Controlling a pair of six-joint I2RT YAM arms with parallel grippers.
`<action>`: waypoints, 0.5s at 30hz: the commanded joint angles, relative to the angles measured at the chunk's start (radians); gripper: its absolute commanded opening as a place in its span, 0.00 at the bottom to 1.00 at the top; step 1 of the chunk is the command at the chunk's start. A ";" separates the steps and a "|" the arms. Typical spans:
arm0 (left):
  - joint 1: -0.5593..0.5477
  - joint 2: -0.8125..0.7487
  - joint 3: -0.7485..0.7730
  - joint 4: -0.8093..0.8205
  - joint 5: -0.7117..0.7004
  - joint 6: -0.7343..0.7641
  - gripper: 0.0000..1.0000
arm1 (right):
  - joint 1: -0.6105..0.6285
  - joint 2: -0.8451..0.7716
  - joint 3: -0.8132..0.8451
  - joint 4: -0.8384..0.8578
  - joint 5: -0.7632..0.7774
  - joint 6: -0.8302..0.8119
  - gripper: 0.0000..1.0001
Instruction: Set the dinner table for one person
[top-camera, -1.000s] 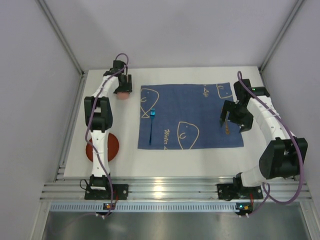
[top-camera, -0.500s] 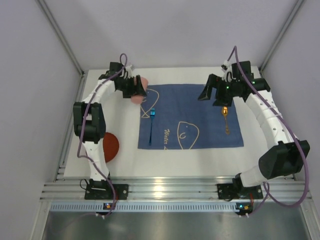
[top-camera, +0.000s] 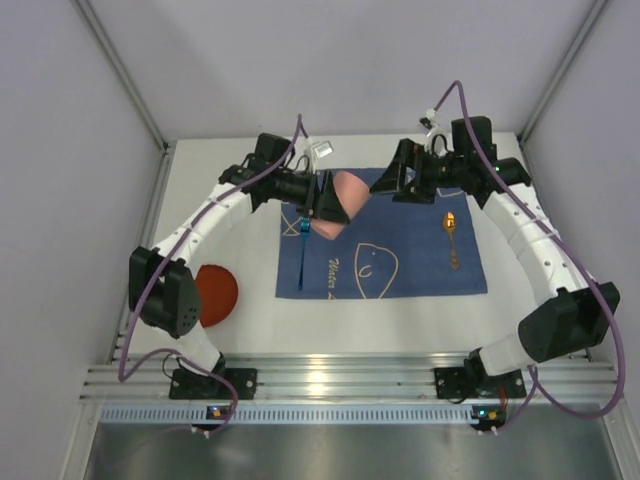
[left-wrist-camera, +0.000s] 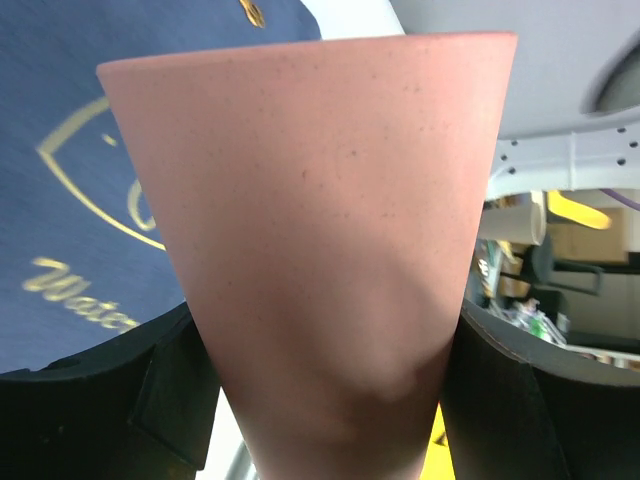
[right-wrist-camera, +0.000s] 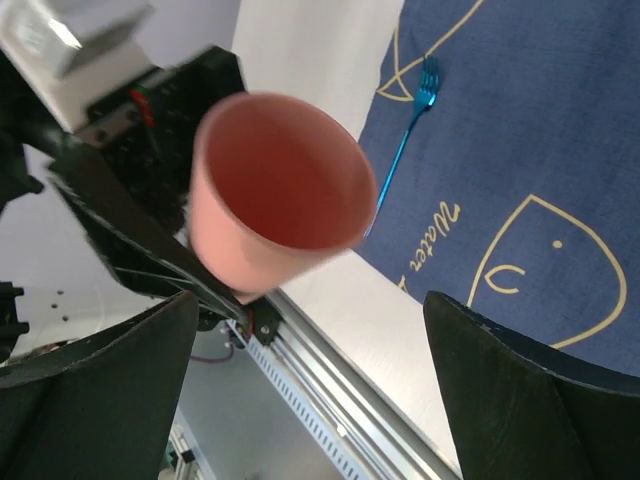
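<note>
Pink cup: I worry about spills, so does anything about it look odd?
The pink cup lies sideways in the left gripper above the blue mat, mouth toward the open right gripper. It looks empty; no spill shows.

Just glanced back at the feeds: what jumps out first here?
The pink cup, clamped in the left gripper, hangs tilted over the mat, mouth toward the open right gripper. A fork and spoon lie on the mat; a red plate sits beside it at left.

a blue mat with gold line drawings lies flat. a blue fork lies along its left side, a gold spoon along its right. a pink cup hangs tilted over its far left part. a red plate sits left of the mat.
</note>
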 joint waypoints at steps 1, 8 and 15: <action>-0.040 -0.068 -0.086 0.060 0.068 -0.065 0.00 | 0.018 -0.078 0.012 0.093 -0.059 0.032 0.95; -0.083 -0.137 -0.146 0.132 0.085 -0.134 0.00 | 0.042 -0.159 -0.098 0.211 -0.092 0.122 0.98; -0.109 -0.148 -0.139 0.183 0.134 -0.195 0.00 | 0.107 -0.193 -0.211 0.340 -0.073 0.197 0.98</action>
